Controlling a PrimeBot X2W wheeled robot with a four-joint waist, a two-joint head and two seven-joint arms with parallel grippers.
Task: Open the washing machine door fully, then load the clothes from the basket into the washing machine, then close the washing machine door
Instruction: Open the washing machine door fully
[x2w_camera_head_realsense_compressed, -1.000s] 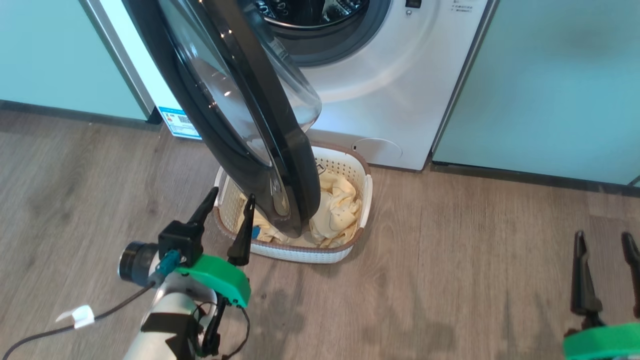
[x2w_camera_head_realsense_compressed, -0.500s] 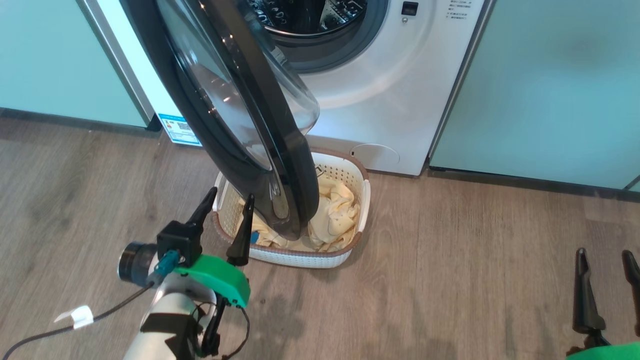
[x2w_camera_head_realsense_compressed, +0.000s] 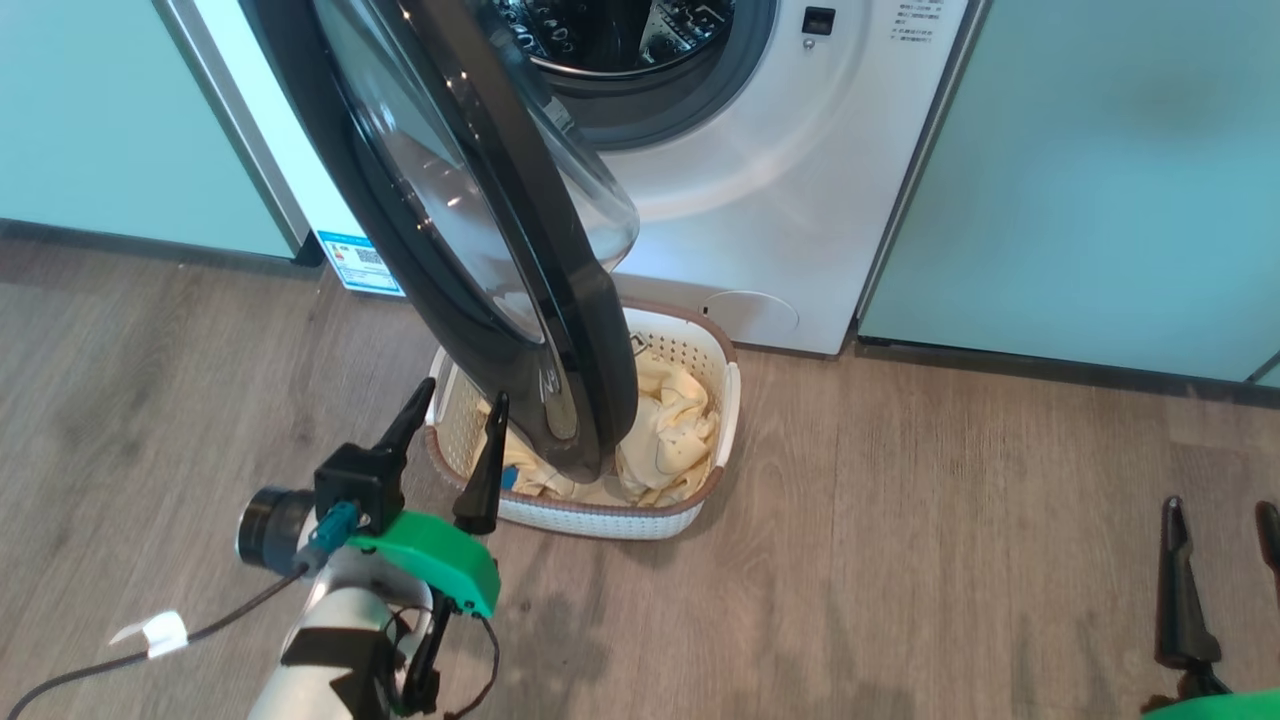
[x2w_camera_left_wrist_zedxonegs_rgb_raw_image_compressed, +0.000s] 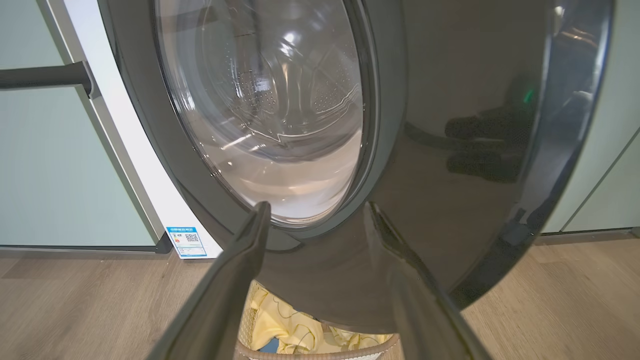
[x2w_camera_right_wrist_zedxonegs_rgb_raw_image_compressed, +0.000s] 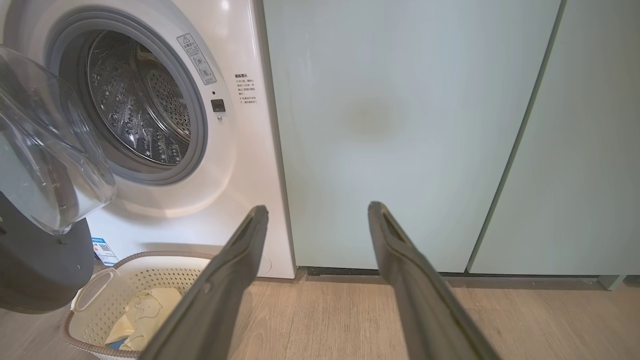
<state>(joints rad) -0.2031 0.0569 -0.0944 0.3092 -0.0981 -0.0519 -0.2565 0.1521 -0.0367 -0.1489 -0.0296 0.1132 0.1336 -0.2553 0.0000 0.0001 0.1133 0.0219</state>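
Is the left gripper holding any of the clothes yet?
No, the left gripper is open and empty in front of the door, and the clothes lie in the basket.

There is one big white front-loading washing machine. On it hangs one large round door with a glossy black rim and bulging clear glass, and one blue-white energy sticker sits at its lower left corner. One small cream perforated plastic basket with a brown rim stands in front of the machine, holding a heap of pale yellow soft garments whose number cannot be told. There are three pale mint-green flat cabinet panels: one panel left of the machine, and a nearer panel and a farther panel right of it. There are two claws in front of the machine, the left claw and the right claw, each with two long dark fingers.
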